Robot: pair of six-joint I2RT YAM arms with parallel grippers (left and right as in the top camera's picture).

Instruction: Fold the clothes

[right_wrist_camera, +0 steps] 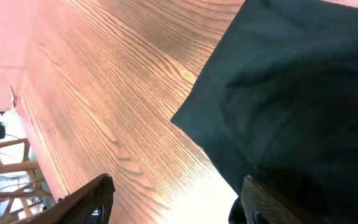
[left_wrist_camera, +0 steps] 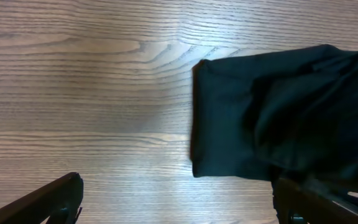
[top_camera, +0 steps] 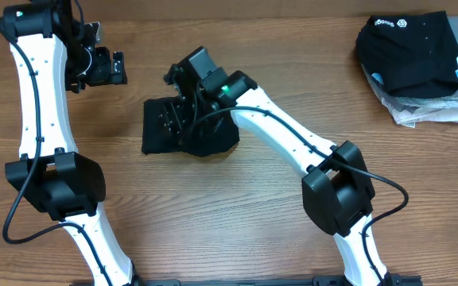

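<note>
Right gripper [right_wrist_camera: 176, 196] is hovering released right over the folded black T-shirt [top_camera: 159, 129] lying crosswise on the table [top_camera: 213, 226], left gripper [left_wrist_camera: 176, 199] is idling wide open well apart.

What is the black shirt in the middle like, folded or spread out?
Folded: the black T-shirt is a small squarish bundle with straight edges, no sleeves showing, slightly rumpled on top.

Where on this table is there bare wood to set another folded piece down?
Bare wood lies between the black T-shirt and the folded stack, and nearer the front between the left arm and the right arm. It is crowded at the shirt, where the right pincer hovers.
</note>
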